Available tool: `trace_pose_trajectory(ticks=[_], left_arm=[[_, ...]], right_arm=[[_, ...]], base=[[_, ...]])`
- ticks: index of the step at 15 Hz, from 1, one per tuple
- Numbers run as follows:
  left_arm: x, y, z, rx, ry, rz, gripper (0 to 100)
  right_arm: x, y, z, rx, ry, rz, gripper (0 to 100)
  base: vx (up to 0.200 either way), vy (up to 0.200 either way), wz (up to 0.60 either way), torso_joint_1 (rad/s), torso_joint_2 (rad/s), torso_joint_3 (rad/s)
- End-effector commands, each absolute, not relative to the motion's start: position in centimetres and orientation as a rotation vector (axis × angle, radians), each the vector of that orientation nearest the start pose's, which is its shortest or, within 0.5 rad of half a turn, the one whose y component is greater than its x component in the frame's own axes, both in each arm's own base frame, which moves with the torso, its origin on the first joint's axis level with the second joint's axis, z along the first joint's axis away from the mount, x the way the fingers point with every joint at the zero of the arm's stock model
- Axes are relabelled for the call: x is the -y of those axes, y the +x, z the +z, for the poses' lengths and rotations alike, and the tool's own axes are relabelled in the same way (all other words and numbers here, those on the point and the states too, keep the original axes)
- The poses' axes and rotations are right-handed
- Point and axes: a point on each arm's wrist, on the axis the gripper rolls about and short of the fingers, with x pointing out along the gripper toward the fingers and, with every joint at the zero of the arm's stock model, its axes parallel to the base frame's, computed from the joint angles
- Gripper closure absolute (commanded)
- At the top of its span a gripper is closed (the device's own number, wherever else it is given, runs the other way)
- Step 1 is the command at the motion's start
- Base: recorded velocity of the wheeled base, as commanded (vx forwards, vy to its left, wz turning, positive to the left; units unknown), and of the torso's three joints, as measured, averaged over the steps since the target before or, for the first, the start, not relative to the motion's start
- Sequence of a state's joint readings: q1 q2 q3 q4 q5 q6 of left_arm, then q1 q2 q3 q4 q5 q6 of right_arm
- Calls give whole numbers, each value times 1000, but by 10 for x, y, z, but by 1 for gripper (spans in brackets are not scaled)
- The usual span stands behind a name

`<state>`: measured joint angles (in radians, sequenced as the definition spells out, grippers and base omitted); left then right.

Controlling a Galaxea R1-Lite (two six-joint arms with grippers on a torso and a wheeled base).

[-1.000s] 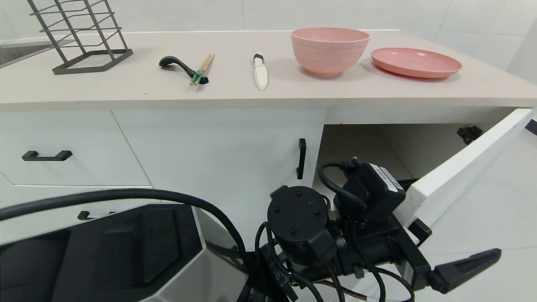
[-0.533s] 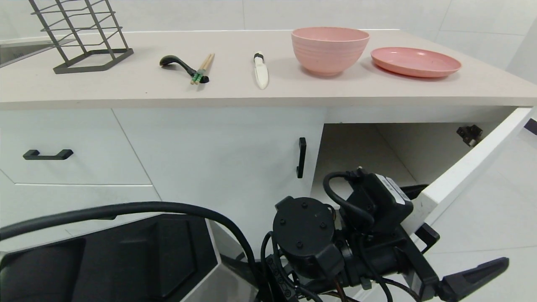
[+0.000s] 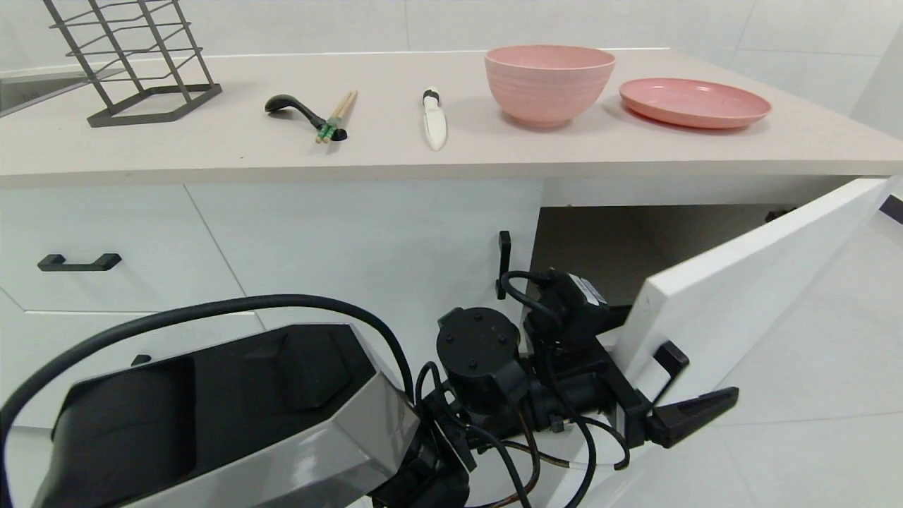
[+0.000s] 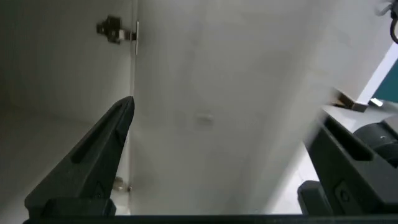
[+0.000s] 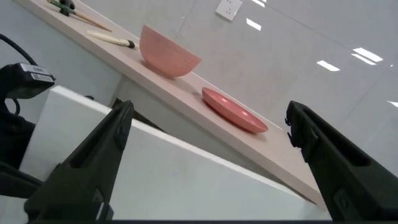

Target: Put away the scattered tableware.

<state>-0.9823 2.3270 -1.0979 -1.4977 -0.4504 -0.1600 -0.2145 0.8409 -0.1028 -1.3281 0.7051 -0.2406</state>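
Note:
On the counter [image 3: 211, 152] lie a black spoon [image 3: 293, 107], a pair of chopsticks [image 3: 337, 116] and a white knife [image 3: 434, 120]. To their right stand a pink bowl [image 3: 548, 85] and a pink plate [image 3: 694, 103]. Below them the white cabinet door [image 3: 748, 282] stands partly open. My left gripper [image 3: 677, 384] is open at the door's free edge, one finger outside and the panel between the fingers [image 4: 217, 155]. My right gripper [image 5: 208, 109] is open and holds nothing; it is low outside the door [image 5: 155, 168], facing the bowl [image 5: 168, 53] and plate [image 5: 235, 118].
A dark wire rack [image 3: 134, 63] stands at the counter's far left beside a sink edge [image 3: 28, 85]. A closed door with a black handle [image 3: 504, 264] and drawers with a handle [image 3: 77, 262] are left of the open cupboard. White floor lies to the right.
The cabinet door has swung from wide open toward shut, and my left gripper has moved left with it. The tableware has not moved.

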Motion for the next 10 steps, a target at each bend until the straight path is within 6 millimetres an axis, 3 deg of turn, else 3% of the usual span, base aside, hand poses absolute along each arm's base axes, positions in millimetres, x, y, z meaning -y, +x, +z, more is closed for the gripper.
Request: trace_pose_trajectory(ticks=[1,2,10], left_arm=[[364,240,104,187,-210,-1434,0],[364,245,104,207,-208,-1442,0],[367,249,109,246,-214,-1461,0]], right_arm=[[-1,65,215,582,-490,415,0],[-1,65,214,579,-488,417,0],[-2,65,213,579,-481,434,0]], base=[[-200,0,0,7,2,2],[-200,0,0,12,-2,-2],[0,0,0,0,0,0]])
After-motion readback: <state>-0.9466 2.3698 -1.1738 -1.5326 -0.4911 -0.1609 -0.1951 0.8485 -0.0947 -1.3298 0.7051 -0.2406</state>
